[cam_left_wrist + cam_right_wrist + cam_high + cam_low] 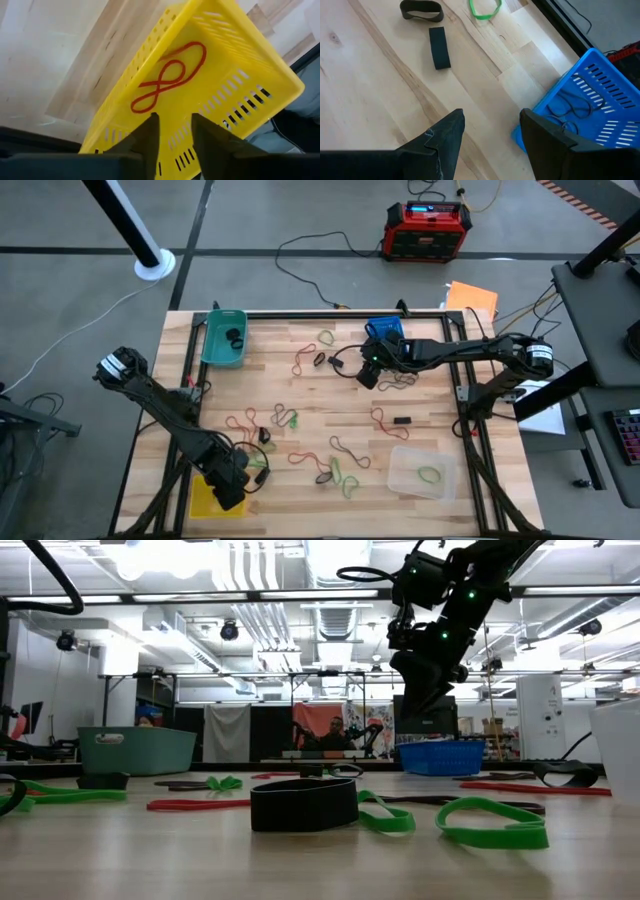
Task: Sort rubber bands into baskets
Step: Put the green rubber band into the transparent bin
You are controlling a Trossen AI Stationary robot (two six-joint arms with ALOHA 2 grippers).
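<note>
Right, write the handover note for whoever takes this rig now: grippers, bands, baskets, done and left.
Left gripper: open, empty, over the yellow basket at the table's near left corner; one red band lies inside.
Right gripper: open, empty, raised beside the blue basket at the far edge; thin dark bands inside.
Teal basket, far left: black bands in it.
Clear basket, near right: one green band.
Done: each basket has something.
Left: many red, green and black loose bands across mid-table.
</note>
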